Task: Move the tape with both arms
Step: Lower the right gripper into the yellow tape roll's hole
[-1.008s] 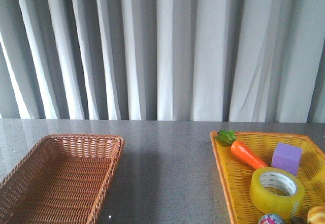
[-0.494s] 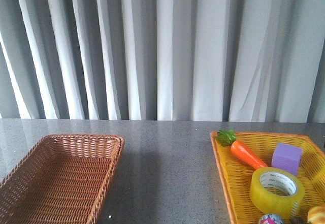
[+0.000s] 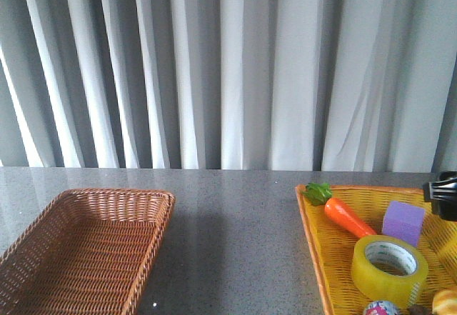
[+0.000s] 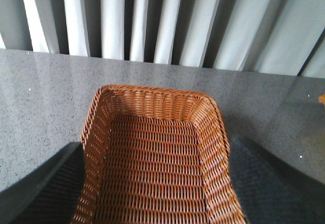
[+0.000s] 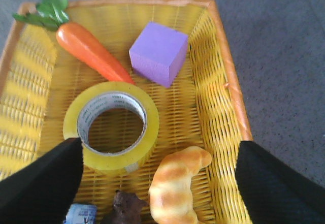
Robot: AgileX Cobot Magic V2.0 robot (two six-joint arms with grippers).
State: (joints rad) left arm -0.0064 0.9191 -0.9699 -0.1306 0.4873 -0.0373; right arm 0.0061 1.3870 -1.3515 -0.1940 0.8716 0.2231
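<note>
The tape (image 3: 389, 269), a wide yellow roll with a white printed core, lies flat in the yellow basket (image 3: 312, 240) at the table's right. In the right wrist view the tape (image 5: 109, 160) sits beside one finger (image 5: 43, 183) of my right gripper (image 5: 158, 145). That gripper is open above the basket and holds nothing. A black part of the right arm (image 3: 444, 195) shows at the front view's right edge. My left gripper (image 4: 155, 145) hangs open over the empty brown wicker basket (image 4: 91, 132); it is out of the front view.
The yellow basket also holds a toy carrot (image 5: 91, 51), a purple cube (image 5: 157, 54), a croissant (image 5: 177, 183), a small brown figure (image 5: 127, 209) and a patterned ball (image 3: 380, 308). The brown basket (image 3: 150, 251) stands at the left. Grey curtains hang behind the table.
A black part of the right arm has come into the front view at the right edge, above the yellow basket. The tape and the other things have not moved.
</note>
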